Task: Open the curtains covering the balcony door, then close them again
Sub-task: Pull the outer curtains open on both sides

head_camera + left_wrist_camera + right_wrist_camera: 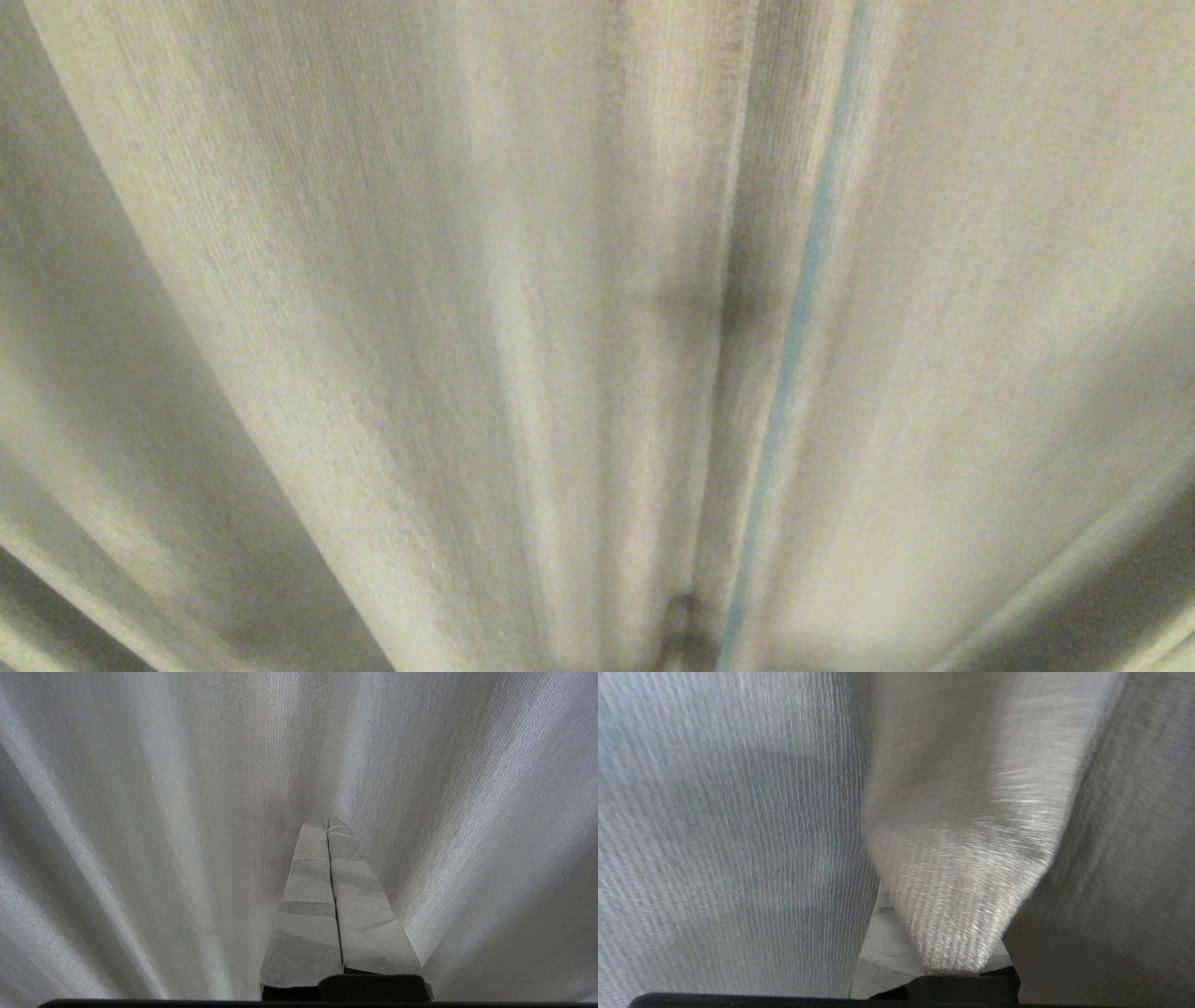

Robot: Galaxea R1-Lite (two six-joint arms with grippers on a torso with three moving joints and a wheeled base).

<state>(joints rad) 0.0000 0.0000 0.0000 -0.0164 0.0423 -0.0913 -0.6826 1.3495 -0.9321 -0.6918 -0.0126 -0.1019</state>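
The beige ribbed curtains [420, 308] fill the head view, hanging shut, with a thin pale blue slit [795, 336] where two drapes meet. The balcony door is hidden behind them. My left gripper [327, 820] is shut and holds nothing. Its tape-wrapped fingers [308, 896] point at the curtains [140, 812], with the tips right at the cloth. In the right wrist view a thick fold of the curtains [962, 858] lies over my right gripper. Only part of its taped fingers [883, 945] shows beside the fold. The cloth is pinched between them.
Pleated cloth fills every view, with darker folds at the head view's lower corners [1120, 597]. A flatter stretch of ribbed drape [719, 835] hangs beside the right gripper.
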